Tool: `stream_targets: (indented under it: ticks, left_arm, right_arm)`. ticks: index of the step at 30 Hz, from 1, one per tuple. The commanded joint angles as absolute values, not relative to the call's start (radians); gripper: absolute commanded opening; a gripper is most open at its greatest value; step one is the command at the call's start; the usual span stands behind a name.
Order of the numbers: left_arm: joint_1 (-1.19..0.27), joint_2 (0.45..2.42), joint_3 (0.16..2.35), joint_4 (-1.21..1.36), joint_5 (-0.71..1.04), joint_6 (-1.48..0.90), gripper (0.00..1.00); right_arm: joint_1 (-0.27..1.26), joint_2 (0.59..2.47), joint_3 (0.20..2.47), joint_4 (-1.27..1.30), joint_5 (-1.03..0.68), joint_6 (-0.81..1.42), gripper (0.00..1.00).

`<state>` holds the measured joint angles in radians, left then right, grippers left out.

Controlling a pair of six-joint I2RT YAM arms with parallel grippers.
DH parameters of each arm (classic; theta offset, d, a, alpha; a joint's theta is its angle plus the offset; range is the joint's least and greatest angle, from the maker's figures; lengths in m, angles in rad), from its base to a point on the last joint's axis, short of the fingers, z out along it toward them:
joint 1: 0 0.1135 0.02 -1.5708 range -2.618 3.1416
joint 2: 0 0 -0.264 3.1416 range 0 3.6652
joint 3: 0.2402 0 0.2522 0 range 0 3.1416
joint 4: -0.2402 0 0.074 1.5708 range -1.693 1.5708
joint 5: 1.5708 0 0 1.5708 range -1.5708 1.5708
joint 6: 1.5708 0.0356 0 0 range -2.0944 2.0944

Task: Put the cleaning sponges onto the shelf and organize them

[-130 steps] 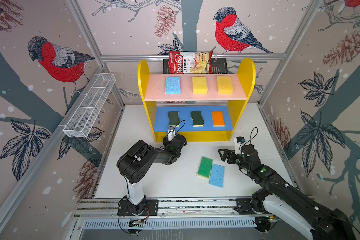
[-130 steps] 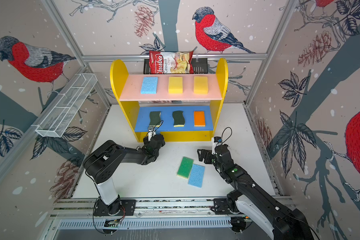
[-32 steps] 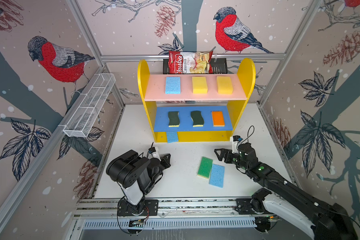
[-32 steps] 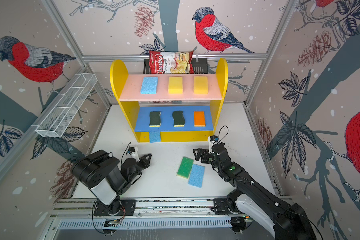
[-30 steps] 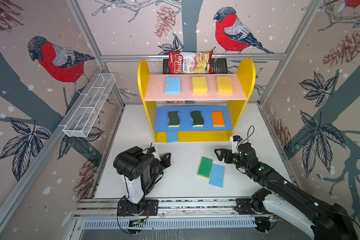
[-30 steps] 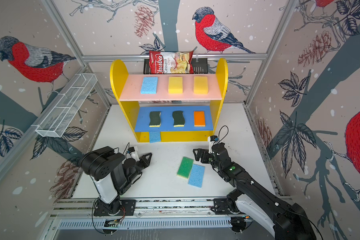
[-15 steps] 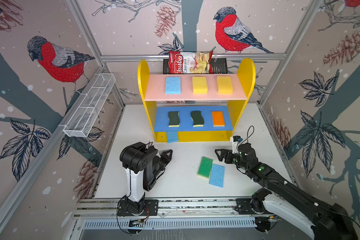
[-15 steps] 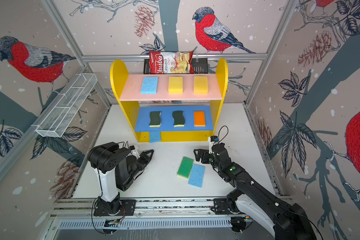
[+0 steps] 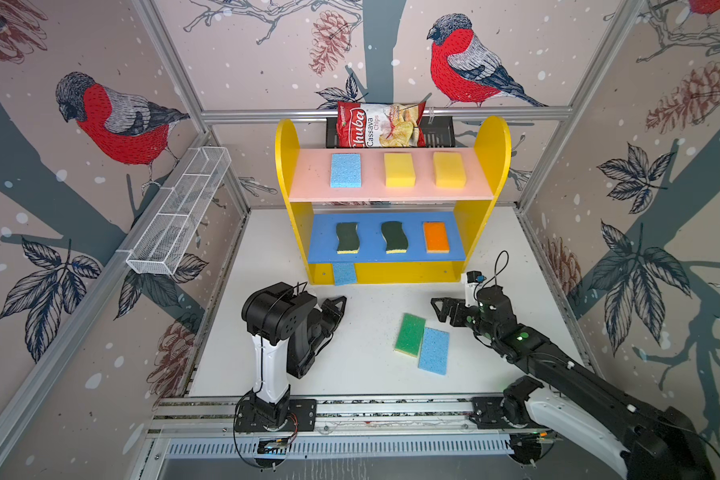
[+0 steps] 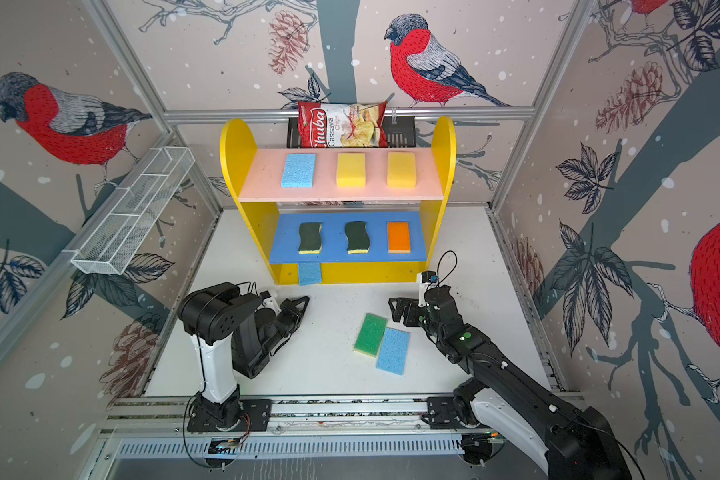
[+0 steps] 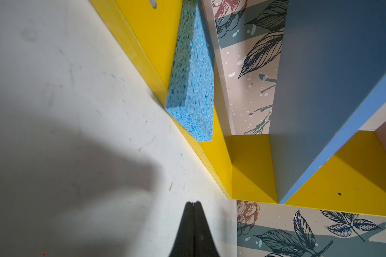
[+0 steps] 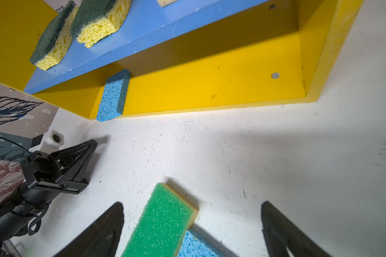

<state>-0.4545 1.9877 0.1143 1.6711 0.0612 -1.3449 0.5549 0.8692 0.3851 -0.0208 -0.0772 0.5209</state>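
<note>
A light blue foam sponge (image 9: 433, 350) and a bright green foam sponge (image 9: 409, 333) lay touching on the white tabletop (image 9: 371, 374), near the right gripper (image 9: 438, 311), whose fingers were spread wide. The left gripper (image 9: 342, 299), fingers pressed together, held nothing. Farther back, a second light blue sponge (image 9: 344, 273) rested on the base of the yellow wooden shelf (image 9: 489, 166).

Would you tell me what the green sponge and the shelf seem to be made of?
The green sponge looks like fine-pored matte foam on a pale yellow backing layer. The shelf is probably painted wood: smooth, slight sheen, scuffs, screw heads showing.
</note>
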Motion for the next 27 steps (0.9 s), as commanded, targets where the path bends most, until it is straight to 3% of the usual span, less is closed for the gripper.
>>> stream_targets:
  ticks: [1, 14, 27]
  left_arm:
    - [-0.451, 1.993, 0.107, 1.803, 0.008, -1.332, 0.00]
    - [-0.444, 1.846, 0.172, 1.569, -0.020, -1.335, 0.05]
    - [-0.453, 1.838, 0.176, 1.520, -0.043, -1.380, 0.06]
  right_arm:
    - [0.553, 0.863, 0.387, -0.014, -0.073, 0.500, 0.96]
    - [0.547, 0.824, 0.379, -0.026, -0.070, 0.508, 0.96]
    - [0.540, 0.784, 0.352, -0.017, -0.064, 0.517, 0.96]
